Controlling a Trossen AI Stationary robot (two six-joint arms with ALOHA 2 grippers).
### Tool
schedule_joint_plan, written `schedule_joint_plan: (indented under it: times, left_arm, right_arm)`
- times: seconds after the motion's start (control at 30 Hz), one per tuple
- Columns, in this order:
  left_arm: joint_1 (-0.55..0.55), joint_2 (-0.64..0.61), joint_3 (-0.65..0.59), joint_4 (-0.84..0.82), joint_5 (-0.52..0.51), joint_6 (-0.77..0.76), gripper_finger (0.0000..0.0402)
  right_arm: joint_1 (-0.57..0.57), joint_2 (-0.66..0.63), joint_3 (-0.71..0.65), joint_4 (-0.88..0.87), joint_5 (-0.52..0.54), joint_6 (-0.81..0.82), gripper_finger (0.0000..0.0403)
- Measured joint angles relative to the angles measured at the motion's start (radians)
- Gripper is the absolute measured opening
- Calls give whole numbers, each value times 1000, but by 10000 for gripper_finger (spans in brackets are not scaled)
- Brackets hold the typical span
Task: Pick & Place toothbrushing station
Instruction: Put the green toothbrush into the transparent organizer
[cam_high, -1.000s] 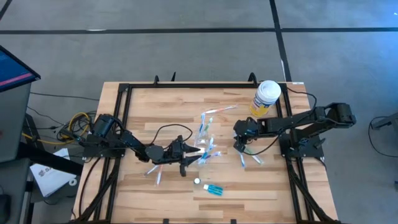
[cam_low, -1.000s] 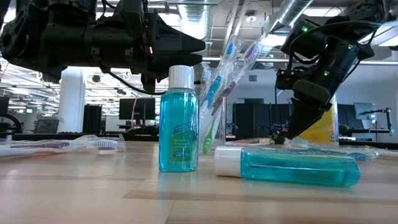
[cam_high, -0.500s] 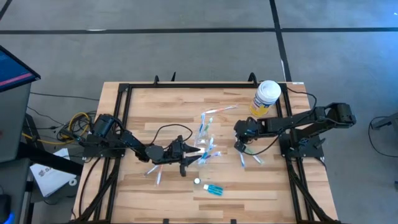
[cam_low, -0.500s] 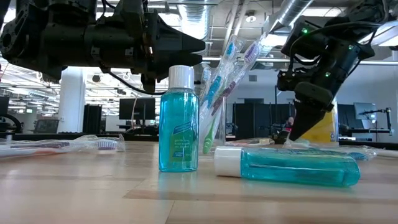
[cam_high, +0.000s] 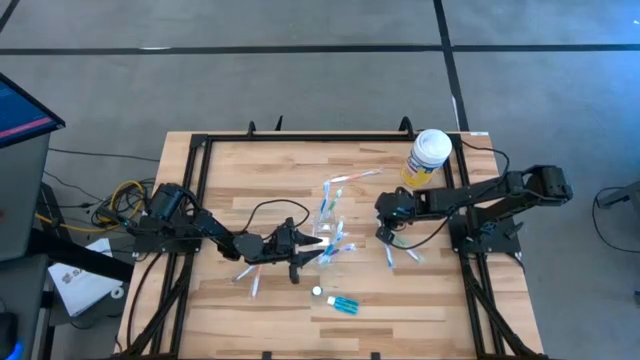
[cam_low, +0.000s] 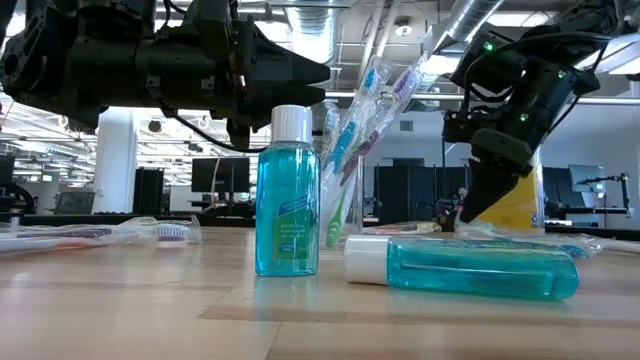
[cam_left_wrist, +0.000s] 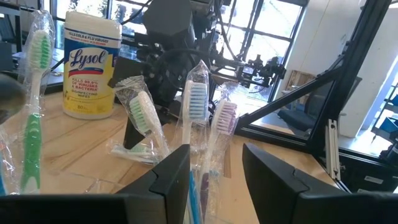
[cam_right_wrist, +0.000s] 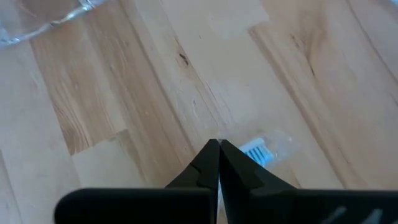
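Observation:
A clear tumbler (cam_high: 335, 249) (cam_low: 354, 200) stands mid-table with several wrapped toothbrushes (cam_left_wrist: 196, 102) upright in it. My left gripper (cam_high: 318, 243) (cam_left_wrist: 216, 149) comes level from the table's left, open, one finger on either side of those brushes. Right of centre, my right gripper (cam_high: 385, 237) (cam_right_wrist: 218, 144) points down, shut, its tips just above the wood beside a wrapped blue-bristled toothbrush head (cam_right_wrist: 257, 153). More wrapped brushes (cam_high: 400, 256) lie flat there. One small blue white-capped bottle (cam_low: 288, 195) stands upright near the front, and another (cam_low: 465, 268) lies on its side. My left gripper has the standing brushes' handles (cam_left_wrist: 194, 183) between its fingers; I cannot tell whether a finger touches them. My right gripper's shut fingertips (cam_right_wrist: 211, 155) sit right next to the brush head's wrapper; I cannot tell whether they have caught it.
A yellow container with a white lid (cam_high: 428, 155) (cam_left_wrist: 90, 65) stands at the far right corner. Loose wrapped toothbrushes lie at the left front (cam_high: 250, 276) and toward the far side (cam_high: 350, 178). A black frame (cam_high: 200, 150) borders the table.
My right gripper has shut, its tips staying low over the table beside the lying toothbrushes.

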Motion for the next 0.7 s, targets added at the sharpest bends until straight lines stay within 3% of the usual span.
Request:
schedule_joint_plan:
  times: [0.7]
  left_arm:
    - [3,0,0,2,-1,0,142]
  right_arm:
    - [3,-30,180,-53,-4,-115,0]
